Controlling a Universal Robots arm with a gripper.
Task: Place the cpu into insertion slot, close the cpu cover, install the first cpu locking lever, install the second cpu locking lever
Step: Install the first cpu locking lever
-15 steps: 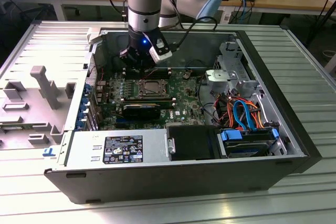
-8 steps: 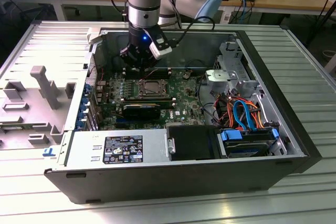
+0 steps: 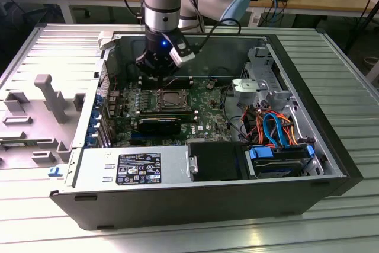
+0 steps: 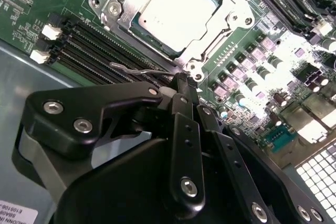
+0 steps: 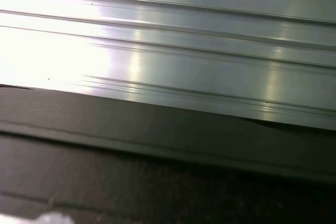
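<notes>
A: How does the arm stand?

B: In the exterior view it comes down almost upright into the open computer case. The gripper hangs over the far edge of the green motherboard, just behind the insertion slot.

A: And the jaws?

B: In the second wrist view the gripper has its black fingers drawn together into one narrow tip, with nothing between them that I can see. The tip is right at a corner of the cpu cover, beside a thin wire locking lever that sticks up, slanting across the memory slots in view. If the tip touches the lever, I cannot tell.

A: Where is the cpu?

B: The cpu sits flat inside the insertion slot, silver top up. The cpu cover lies down around it, so the chip shows through the cut-out centre.

A: What else is in the case?

B: At the exterior view's right there is a metal drive cage, and below it a bundle of orange and blue cables. At the near side sits a grey power supply with a label. The case lies on its side on a ribbed metal tabletop. The grey side panel lies at the exterior view's left.
</notes>
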